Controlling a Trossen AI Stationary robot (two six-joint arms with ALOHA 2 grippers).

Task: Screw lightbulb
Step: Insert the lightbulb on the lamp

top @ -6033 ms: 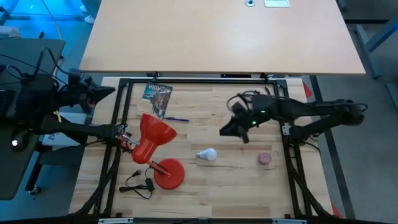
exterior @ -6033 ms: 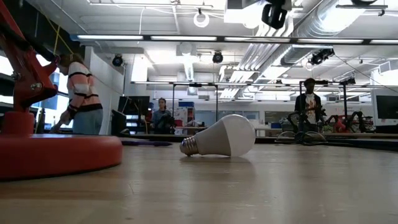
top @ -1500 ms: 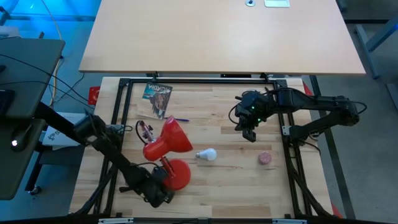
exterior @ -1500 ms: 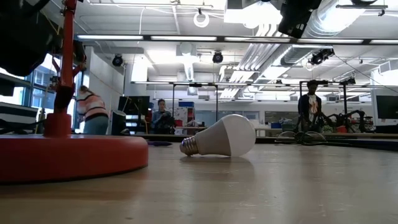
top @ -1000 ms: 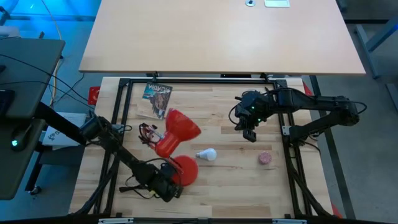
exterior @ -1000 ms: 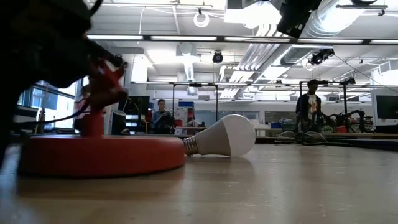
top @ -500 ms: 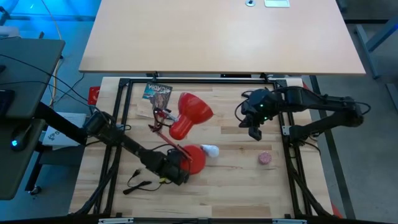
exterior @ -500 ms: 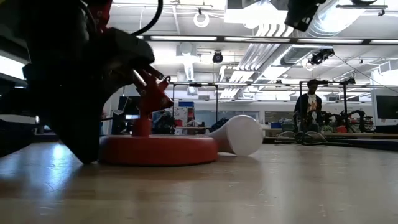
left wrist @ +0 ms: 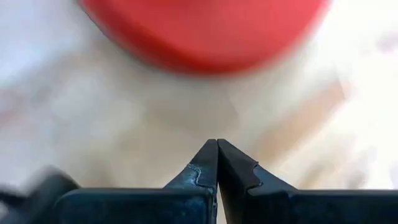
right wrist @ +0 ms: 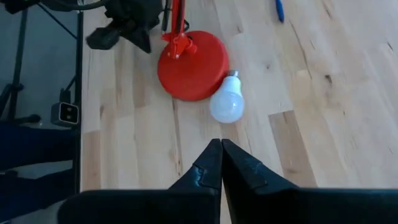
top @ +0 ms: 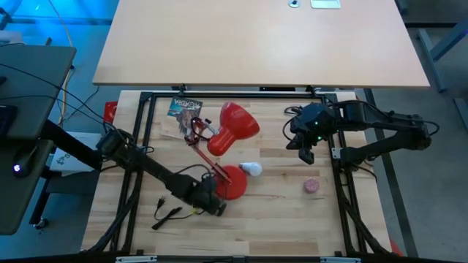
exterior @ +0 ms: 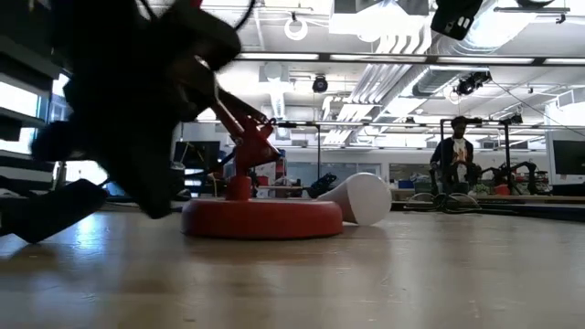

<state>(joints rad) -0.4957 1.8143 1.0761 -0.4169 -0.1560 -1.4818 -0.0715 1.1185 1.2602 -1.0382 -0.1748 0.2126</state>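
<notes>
The red lamp stands on its round base (top: 231, 183), its shade (top: 235, 126) tipped toward the far side. The white lightbulb (top: 251, 169) lies on its side on the table, right against the base's rim (right wrist: 214, 78). In the low view its screw end is hidden behind the base (exterior: 263, 219). My left gripper (top: 213, 203) is shut and low at the base's near-left side. In the left wrist view a strip of table shows between its tips (left wrist: 217, 142) and the base (left wrist: 205, 31). My right gripper (top: 306, 155) hangs shut, high above the table, right of the lightbulb (right wrist: 226, 102).
A pink ball (top: 312, 185) lies near the right frame rail. A booklet (top: 184, 111) and a blue pen (right wrist: 279, 9) lie at the far left. A black cord and plug (top: 168, 212) trail by the left arm. Bare wood lies between lightbulb and ball.
My left gripper has swept low toward the table's near middle. The lamp's base has slid right ahead of it and the lamp has turned, its shade swinging toward the far right. The base has met the lightbulb and nudged it farther back. My right gripper has drifted right.
</notes>
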